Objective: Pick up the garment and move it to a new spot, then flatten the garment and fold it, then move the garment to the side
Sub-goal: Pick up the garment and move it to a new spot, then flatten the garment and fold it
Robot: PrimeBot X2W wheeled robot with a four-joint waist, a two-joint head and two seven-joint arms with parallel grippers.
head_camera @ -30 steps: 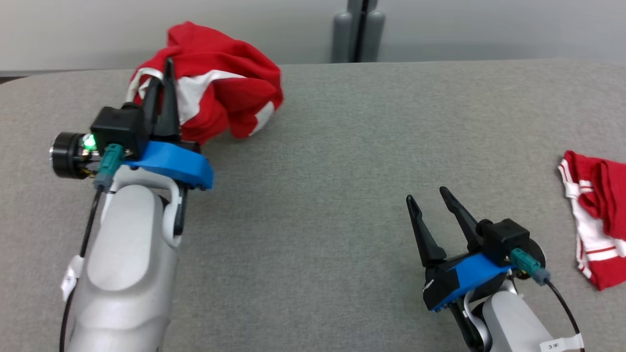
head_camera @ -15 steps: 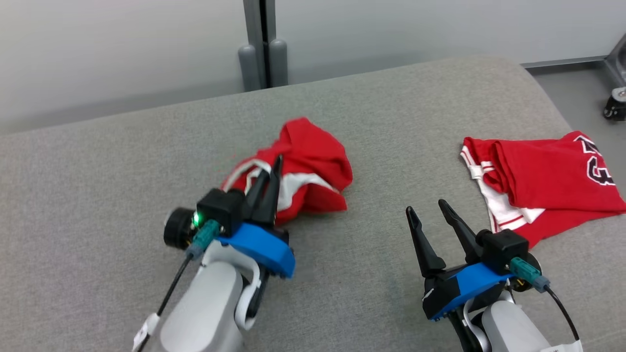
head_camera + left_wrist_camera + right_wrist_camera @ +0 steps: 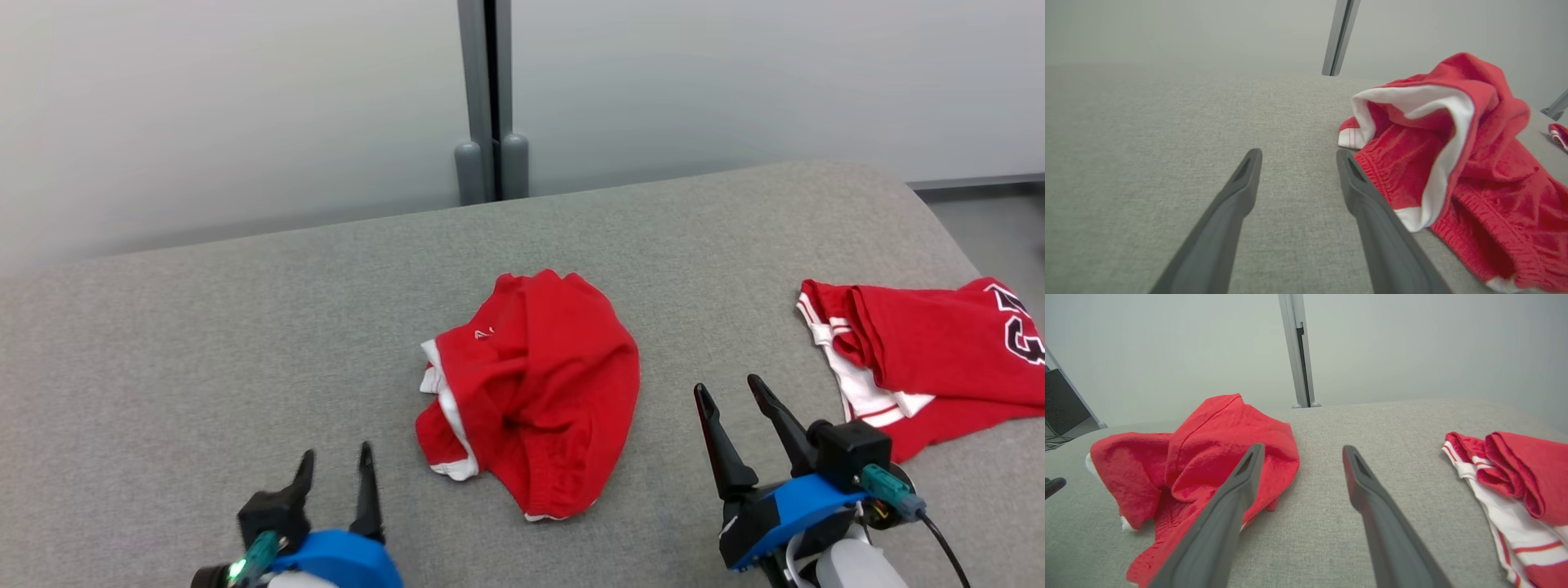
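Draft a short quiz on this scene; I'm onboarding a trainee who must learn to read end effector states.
1. True or false: the left end effector is gripping the crumpled red garment.
2. What lies on the table to the right of the right end effector? A) a folded red jersey B) a blue towel C) a cup
3. How many red garments lie on the grey padded surface?

Key: 1 false: its jaws stand open, apart from the cloth. 2 A. 3 two.

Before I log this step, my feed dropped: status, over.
Left gripper open, empty. Right gripper open, empty. Crumpled garment lies between them on grey surface. Second red garment right, apart.
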